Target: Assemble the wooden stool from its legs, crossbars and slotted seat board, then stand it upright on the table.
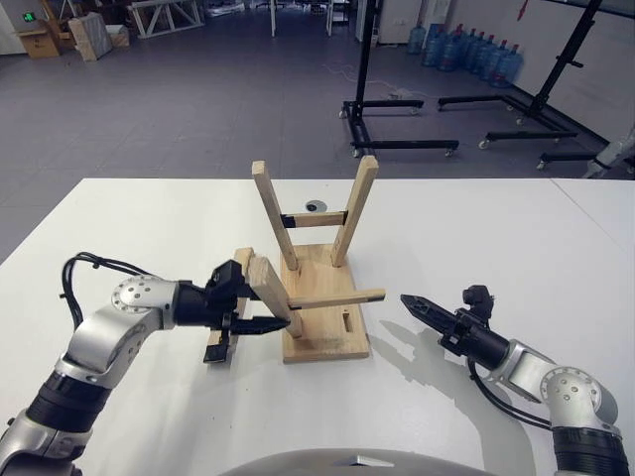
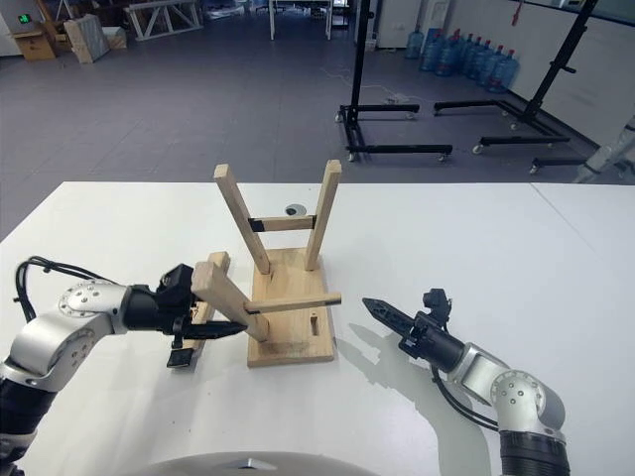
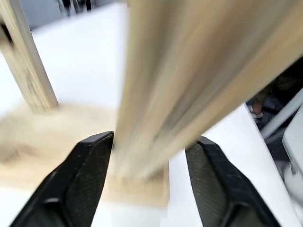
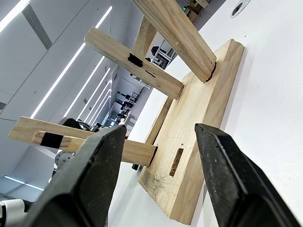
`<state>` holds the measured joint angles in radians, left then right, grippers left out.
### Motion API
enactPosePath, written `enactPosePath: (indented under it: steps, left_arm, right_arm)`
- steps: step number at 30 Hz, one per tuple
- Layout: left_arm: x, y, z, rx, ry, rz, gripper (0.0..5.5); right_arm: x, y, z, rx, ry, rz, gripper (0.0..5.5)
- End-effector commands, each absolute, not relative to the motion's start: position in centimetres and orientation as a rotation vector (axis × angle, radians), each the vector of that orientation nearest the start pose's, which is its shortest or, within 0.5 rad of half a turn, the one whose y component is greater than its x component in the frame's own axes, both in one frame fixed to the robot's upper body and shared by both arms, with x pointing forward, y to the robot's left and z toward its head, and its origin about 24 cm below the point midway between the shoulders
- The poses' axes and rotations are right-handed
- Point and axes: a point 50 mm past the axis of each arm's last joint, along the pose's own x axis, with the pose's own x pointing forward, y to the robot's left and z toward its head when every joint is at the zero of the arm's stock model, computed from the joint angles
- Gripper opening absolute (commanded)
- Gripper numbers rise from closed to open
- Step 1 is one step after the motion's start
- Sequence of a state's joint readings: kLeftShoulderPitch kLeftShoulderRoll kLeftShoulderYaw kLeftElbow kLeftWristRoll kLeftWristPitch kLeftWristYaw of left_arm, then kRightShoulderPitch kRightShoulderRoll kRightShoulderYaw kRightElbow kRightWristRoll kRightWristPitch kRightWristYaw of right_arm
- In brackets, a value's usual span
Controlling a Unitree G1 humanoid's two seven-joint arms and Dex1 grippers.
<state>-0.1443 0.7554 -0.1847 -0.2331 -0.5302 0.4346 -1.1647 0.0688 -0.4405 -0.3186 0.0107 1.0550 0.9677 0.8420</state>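
The slotted seat board (image 1: 327, 332) lies flat on the white table. Two legs (image 1: 275, 213) (image 1: 355, 208) stand in its far end, splayed outward and joined by a crossbar (image 1: 316, 220). My left gripper (image 1: 266, 324) is half open around a third leg (image 1: 268, 286), which leans over the board's near left corner; in the left wrist view its fingers (image 3: 90, 161) are on both sides of it. A second crossbar (image 1: 337, 297) juts right from this leg. Another leg (image 2: 203, 297) lies on the table left of the board. My right gripper (image 1: 419, 303) hovers open to the right of the board.
A round cable hole (image 1: 316, 206) sits in the table behind the stool. The table's far edge (image 1: 446, 179) runs behind it. Beyond it, black wheeled racks (image 1: 397, 109) and water bottles (image 1: 476, 50) stand on the floor. Bare tabletop lies to the right.
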Motion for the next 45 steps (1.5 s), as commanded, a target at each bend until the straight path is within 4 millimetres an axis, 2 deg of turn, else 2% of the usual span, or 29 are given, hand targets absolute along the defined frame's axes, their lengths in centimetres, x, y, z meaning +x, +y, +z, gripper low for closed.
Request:
enactPosePath:
  steps: [1,4,7,10,14,15,17,20,23,29,34,39,42,45]
  left_arm:
    - [23.0,17.5,10.3,0.157,0.358,-1.379,3.31]
    - [22.7,17.5,10.4,0.154,0.362,-1.380,3.76]
    - [21.9,18.7,10.0,0.198,0.422,-1.349,4.20]
    - [20.9,20.1,9.8,0.241,0.453,-1.266,4.23]
    - [19.2,20.7,9.1,0.272,0.449,-1.155,4.23]
    - [19.4,20.8,9.2,0.275,0.418,-1.084,4.23]
    - [21.1,20.2,9.7,0.282,0.296,-0.878,4.23]
    - [23.1,19.3,9.7,0.193,0.248,-0.605,4.23]
    - [22.8,18.4,9.2,0.209,0.251,-0.476,4.23]
    - [22.1,18.6,5.9,0.212,0.394,-0.224,4.23]
    - [21.0,18.8,4.4,0.135,0.499,-0.224,4.23]
    - [19.7,19.5,2.1,0.142,0.640,-0.196,4.23]
    - [19.1,20.1,1.3,0.156,0.691,-0.158,3.78]
    - [18.2,19.7,0.5,0.167,0.735,-0.194,3.34]
  right_arm:
    - [20.2,-22.7,4.3,0.950,0.446,0.782,2.66]
    - [20.1,-22.7,4.3,0.952,0.448,0.781,2.66]
    - [20.0,-22.7,4.2,0.950,0.450,0.779,2.66]
    - [19.7,-22.8,4.1,0.959,0.467,0.787,2.66]
    - [18.8,-23.0,3.5,0.964,0.483,0.762,2.66]
    - [18.7,-23.0,3.4,0.966,0.483,0.754,2.66]
    - [18.2,-23.1,3.2,0.980,0.497,0.742,2.66]
    - [17.3,-23.1,2.8,0.979,0.520,0.727,2.66]
    - [17.3,-23.3,2.7,0.991,0.511,0.708,2.66]
    - [16.8,-23.5,2.4,0.992,0.492,0.659,2.66]
    - [17.4,-24.0,3.0,0.967,0.385,0.598,2.66]
    - [18.6,-24.0,3.8,0.907,0.296,0.572,2.66]
    - [18.6,-23.6,3.8,0.893,0.295,0.578,2.66]
    - [18.5,-23.5,3.8,0.892,0.289,0.572,2.66]
